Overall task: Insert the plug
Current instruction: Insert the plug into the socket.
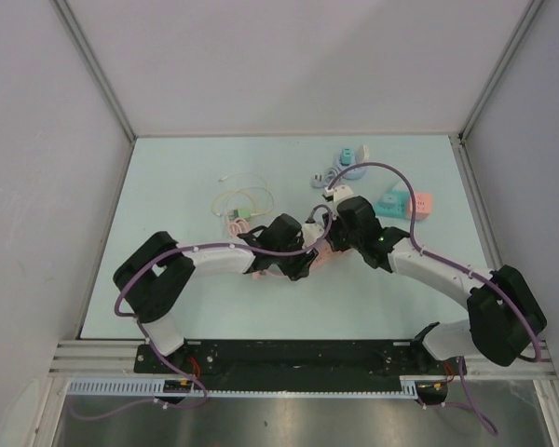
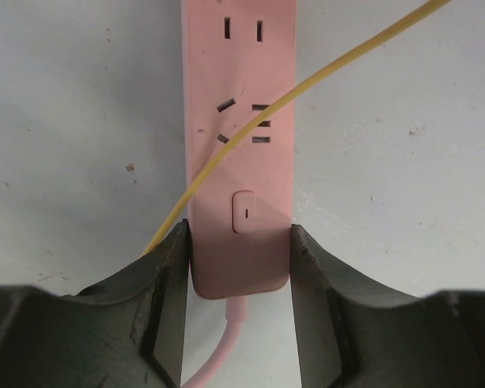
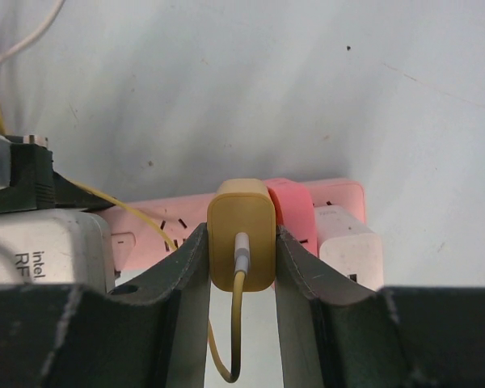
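Observation:
A pink power strip (image 2: 238, 97) lies on the table, and my left gripper (image 2: 238, 242) is shut on its cable end, one finger on each long side. Its sockets in the left wrist view are free, with a yellow cable (image 2: 307, 81) lying across them. My right gripper (image 3: 241, 233) is shut on a yellow plug (image 3: 241, 212), which is above the strip's face (image 3: 153, 222); its prongs are hidden. In the top view both grippers (image 1: 293, 251) (image 1: 340, 228) meet mid-table.
A red plug (image 3: 295, 210) and a white adapter (image 3: 347, 246) sit in the strip just right of the yellow plug. The left arm's camera box (image 3: 48, 250) is close on the left. Teal and pink blocks (image 1: 401, 203), blue pieces (image 1: 349, 158) and a loose cable coil (image 1: 242, 200) lie farther back.

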You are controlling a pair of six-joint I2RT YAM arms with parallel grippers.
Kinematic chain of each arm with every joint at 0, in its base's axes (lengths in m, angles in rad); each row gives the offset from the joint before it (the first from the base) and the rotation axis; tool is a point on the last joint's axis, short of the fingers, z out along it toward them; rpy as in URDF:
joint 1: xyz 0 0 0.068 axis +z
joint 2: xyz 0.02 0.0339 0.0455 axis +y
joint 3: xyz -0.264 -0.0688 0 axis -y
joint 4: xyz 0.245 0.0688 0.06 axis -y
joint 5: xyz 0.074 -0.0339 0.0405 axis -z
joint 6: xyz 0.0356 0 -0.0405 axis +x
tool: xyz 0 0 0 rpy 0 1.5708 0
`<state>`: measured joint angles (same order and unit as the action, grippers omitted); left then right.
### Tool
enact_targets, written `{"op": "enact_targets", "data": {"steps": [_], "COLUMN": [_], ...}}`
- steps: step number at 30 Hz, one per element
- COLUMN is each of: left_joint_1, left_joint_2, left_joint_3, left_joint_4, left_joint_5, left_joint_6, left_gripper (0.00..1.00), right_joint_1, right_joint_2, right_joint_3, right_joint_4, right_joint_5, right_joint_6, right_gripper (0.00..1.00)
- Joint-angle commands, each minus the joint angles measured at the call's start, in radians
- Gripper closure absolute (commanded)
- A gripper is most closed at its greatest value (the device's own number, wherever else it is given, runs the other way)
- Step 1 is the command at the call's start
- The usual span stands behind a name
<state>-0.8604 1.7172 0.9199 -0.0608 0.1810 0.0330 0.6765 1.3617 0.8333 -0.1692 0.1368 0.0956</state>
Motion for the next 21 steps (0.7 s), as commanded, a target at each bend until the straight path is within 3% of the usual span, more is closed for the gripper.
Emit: {"op": "enact_targets", "data": {"steps": [1, 11, 21], "left_joint_1": [0.006, 0.054, 0.057], "left_joint_2": [0.032, 0.024, -0.007], "left_joint_3": [0.010, -0.019, -0.043], "left_joint_4": [-0.025, -0.002, 0.000], "left_joint_5": [0.040, 0.051, 0.035], "left_joint_6": [-0.027, -0.064, -0.045], "left_gripper": [0.76, 0.73, 0.67], "right_joint_1": [0.026, 0.023, -0.020], "right_joint_2": [0.063, 0.134, 0.108], "right_joint_3": [0.020, 0.069, 0.072], "right_joint_4": [0.023, -0.098, -0.107], "right_joint_5": [-0.115, -0.150, -0.223], "right_joint_6": [-0.037, -0.043, -0.029], "right_gripper": [1.00, 1.00, 1.00]}}
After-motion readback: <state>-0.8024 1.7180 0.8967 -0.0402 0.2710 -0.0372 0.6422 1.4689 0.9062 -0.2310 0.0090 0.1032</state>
